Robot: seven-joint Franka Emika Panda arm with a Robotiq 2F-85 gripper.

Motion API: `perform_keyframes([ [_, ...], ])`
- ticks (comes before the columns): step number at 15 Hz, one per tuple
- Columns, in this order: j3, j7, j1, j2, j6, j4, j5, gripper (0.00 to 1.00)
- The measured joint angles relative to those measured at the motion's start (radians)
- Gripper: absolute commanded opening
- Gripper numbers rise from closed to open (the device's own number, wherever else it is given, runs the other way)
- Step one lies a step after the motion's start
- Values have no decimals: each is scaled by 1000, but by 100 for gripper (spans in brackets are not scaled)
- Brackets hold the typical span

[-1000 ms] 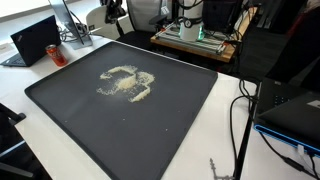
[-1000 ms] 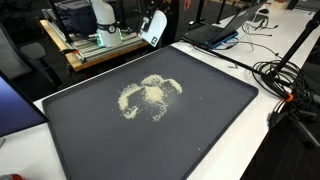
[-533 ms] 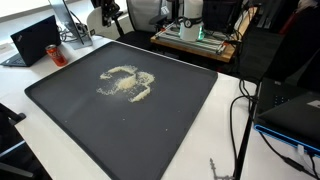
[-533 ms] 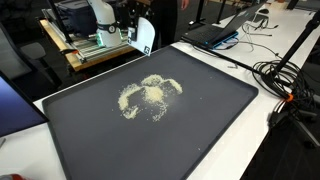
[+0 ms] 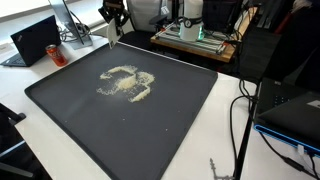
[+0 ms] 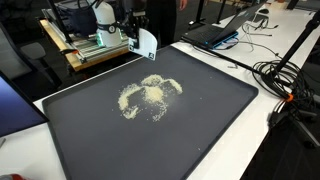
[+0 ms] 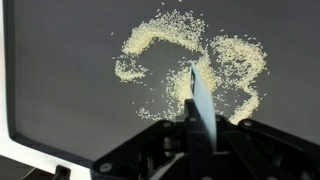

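White tabletop carries a big black rimmed tray, and the loose pale grains sit in a ragged ring on its far half, well inside the rim in both exterior views. Claw is up over the tray's far edge, jaws fully closed and pinching a thin white card that hangs down, clear of the tray and well apart from the grains. Wrist view shows the card edge-on with the grains ahead of it.

Biggest risk, as I judge it: the card's lower edge hits the tray rim or digs into the tray floor on a steep descent, and the tray shifts on the tabletop.

Next: grains are light and loose, so a fast or skewed pass flicks them wide, maybe over the rim.

Smaller: it's a narrow pinch on a thin flexible card, so side load can twist or slide it in the jaws.

Minor: laptop and cables sit near the tray, so a wide swing could clip them.
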Motion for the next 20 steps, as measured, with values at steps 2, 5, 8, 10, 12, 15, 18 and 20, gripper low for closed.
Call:
perform_keyframes([
  [2,2,-63,5,6,4,-10,63,4],
  [5,4,-76,9,14,4,-10,77,1],
  [8,6,-68,9,12,16,-10,57,1],
  [10,16,-110,12,14,23,-10,51,1],
  [12,27,-182,19,26,38,-10,63,1],
  [15,37,-319,26,63,49,-7,103,1],
  [18,43,-449,25,123,72,6,150,1],
  [20,48,-528,21,168,93,18,187,1],
])
